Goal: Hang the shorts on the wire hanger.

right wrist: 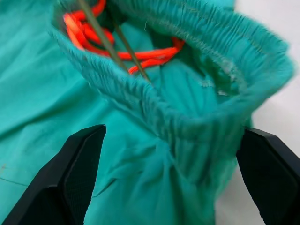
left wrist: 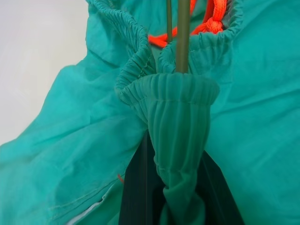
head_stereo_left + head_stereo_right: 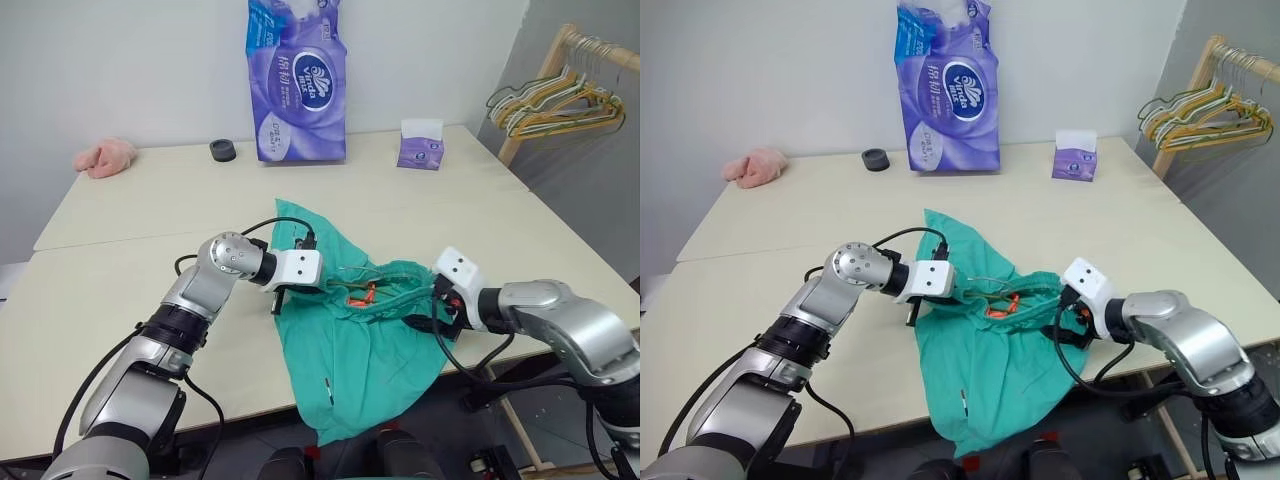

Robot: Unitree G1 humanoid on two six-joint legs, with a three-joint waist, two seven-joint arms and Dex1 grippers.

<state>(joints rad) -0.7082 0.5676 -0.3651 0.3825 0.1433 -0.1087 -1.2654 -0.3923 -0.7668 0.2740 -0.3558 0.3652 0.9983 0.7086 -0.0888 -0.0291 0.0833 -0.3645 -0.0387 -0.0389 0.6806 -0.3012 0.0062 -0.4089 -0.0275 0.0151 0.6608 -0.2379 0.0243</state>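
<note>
One pair of shorts (image 3: 350,350), waistband pinched in left jaws, right jaws agape; seemingly one wire hanger (image 2: 182,37) inside.

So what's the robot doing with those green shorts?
It is trying to put the shorts on a thin wire hanger, which pokes out through the waistband. The left claw is pinching the bunched waistband. The right claw is wide open beside the other end, not gripping it.

Far beyond both pincers, a purple tissue pack (image 3: 297,82) stands at the wall. A small black ring (image 3: 223,150) and a pink cloth lump (image 3: 104,157) lie toward the left pincer's side. A small purple tissue box (image 3: 421,146) and a bunch of hangers (image 3: 556,104) are on the right pincer's side.
</note>
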